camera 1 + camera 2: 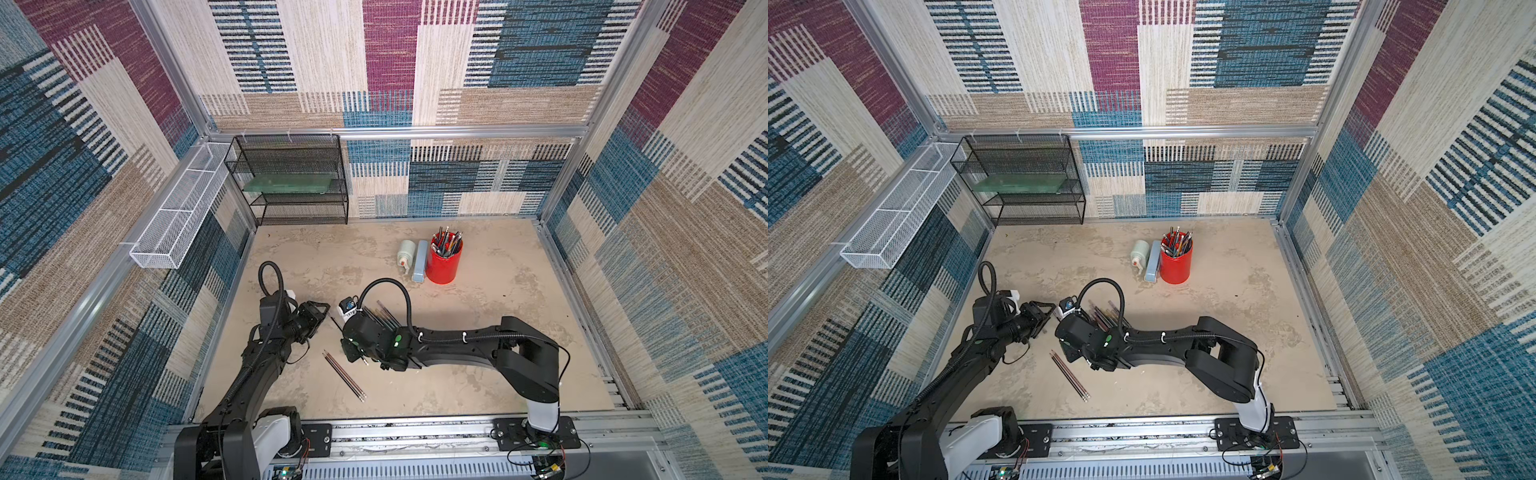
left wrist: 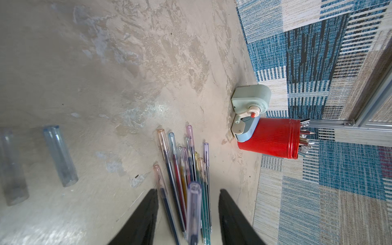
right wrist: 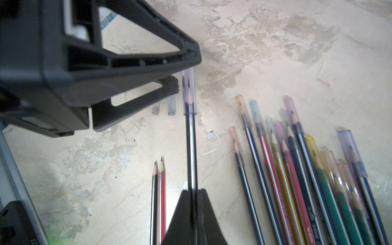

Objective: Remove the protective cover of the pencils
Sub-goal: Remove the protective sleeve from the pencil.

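Right wrist view has the right gripper [image 3: 192, 192] clamped tight on a slim dark pencil with a pale stripe [image 3: 191, 148]. The pencil's point is sheathed in a clear violet plastic cap [image 3: 188, 93] that aims at the left gripper [image 2: 188, 189]. That gripper's jaws stand half apart, straddling the cap with a gap on both sides and nothing gripped. In a top view the held pencil is left of centre on the mottled beige table [image 1: 498, 270]. From it, the fan of glossy capped pencils [image 3: 297, 169] lies at about 3 o'clock, two bare sharpened pencils [image 1: 345, 376] lie at 6 o'clock, and the red ribbed cup [image 1: 445, 262] stands farther off toward 2 o'clock. Likely trouble: closing off-centre could pinch only the cap's tip, which may squirt out. The jaws could also nip the shaft and drag the pencil through the right grip. A skewed pull might snap the lead.
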### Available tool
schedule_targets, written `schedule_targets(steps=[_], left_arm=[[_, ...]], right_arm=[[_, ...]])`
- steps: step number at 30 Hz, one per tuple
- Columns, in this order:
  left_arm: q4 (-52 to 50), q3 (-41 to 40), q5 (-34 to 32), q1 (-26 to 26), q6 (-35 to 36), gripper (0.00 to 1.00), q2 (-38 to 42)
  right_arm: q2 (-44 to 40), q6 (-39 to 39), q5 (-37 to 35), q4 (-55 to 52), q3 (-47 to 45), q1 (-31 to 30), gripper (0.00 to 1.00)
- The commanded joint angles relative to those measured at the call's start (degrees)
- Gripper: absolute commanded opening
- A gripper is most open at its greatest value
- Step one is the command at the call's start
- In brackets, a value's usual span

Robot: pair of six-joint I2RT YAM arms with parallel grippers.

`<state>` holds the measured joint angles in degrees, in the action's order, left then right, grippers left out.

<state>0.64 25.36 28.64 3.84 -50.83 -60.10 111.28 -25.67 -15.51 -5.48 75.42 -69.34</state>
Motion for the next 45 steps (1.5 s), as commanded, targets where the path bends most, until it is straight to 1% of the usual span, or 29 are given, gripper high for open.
schedule_targets(steps=[1, 6, 16, 17, 19, 22, 26, 35, 40, 45], left_arm=[[2.59, -0.14, 0.95, -0.03, -1.08, 0.47, 0.03], [3.18, -0.29, 1.24, 0.04, -1.11, 0.42, 0.1], [4.35, -0.46, 2.01, 0.03, -1.47, 0.37, -0.99], [4.35, -0.56, 1.98, 0.03, -1.57, 0.35, -0.99], [4.36, -0.58, 1.86, 0.03, -1.62, 0.3, -1.1], [3.91, -0.14, 1.82, 0.03, -1.3, 0.24, -1.33], [3.57, 0.05, 1.83, 0.03, -1.24, 0.17, -1.67], [2.87, 0.56, 1.75, 0.03, -1.21, 0.07, -2.7], [2.69, 0.74, 1.71, 0.03, -1.16, 0.04, -3.27], [1.03, 1.35, 0.2, 0.02, -0.43, 0.02, -3.2]], right_arm=[[-1.06, 0.3, -0.14, 1.48, 0.07, -0.09, 0.0], [-1.33, 0.52, 0.01, 1.96, -0.07, -0.34, 0.0], [-0.03, 0.91, 0.73, 1.54, 1.95, -0.52, 0.0], [0.15, 1.0, 0.83, 1.48, 2.26, -0.53, 0.0], [0.63, 1.0, 0.88, 1.15, 2.99, -0.46, 0.0], [1.34, 1.31, 0.87, 0.47, 4.13, -0.45, 0.0], [1.96, 1.45, 0.89, 0.6, 4.48, -0.35, 0.0], [2.06, 1.33, 1.18, 0.55, 4.47, -0.12, 0.0], [2.09, 1.2, 1.43, 0.55, 4.28, -0.43, 0.0], [1.72, 0.98, 1.19, 0.79, 3.61, -0.8, 0.0]])
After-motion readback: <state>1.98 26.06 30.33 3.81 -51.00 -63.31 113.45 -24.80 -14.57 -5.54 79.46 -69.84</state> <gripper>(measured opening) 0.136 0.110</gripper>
